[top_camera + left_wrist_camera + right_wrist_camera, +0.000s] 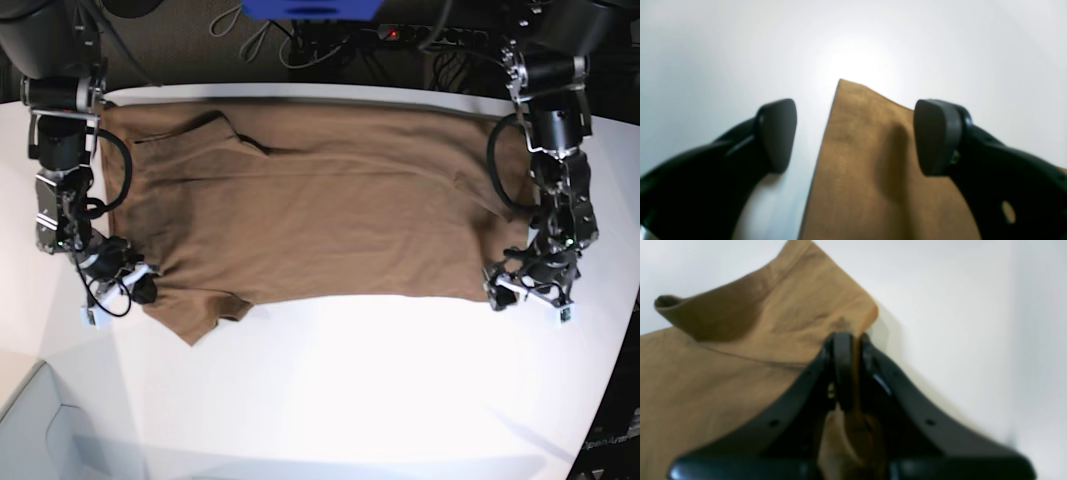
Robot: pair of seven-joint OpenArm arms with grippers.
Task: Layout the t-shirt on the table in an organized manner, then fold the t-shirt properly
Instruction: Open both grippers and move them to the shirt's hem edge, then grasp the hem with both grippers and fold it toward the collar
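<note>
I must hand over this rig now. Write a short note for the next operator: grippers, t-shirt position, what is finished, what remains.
Right gripper: shut on the t-shirt, pinching cloth at the sleeve end.
Left gripper: open, jaws astride the shirt's corner at the other end, no grip.
T-shirt: spread across the far part of the table, some wrinkles, near sleeve slightly curled.
Done: shirt mostly laid out.
Left: close the left gripper, smooth the cloth, then fold; no fold made yet.
</note>
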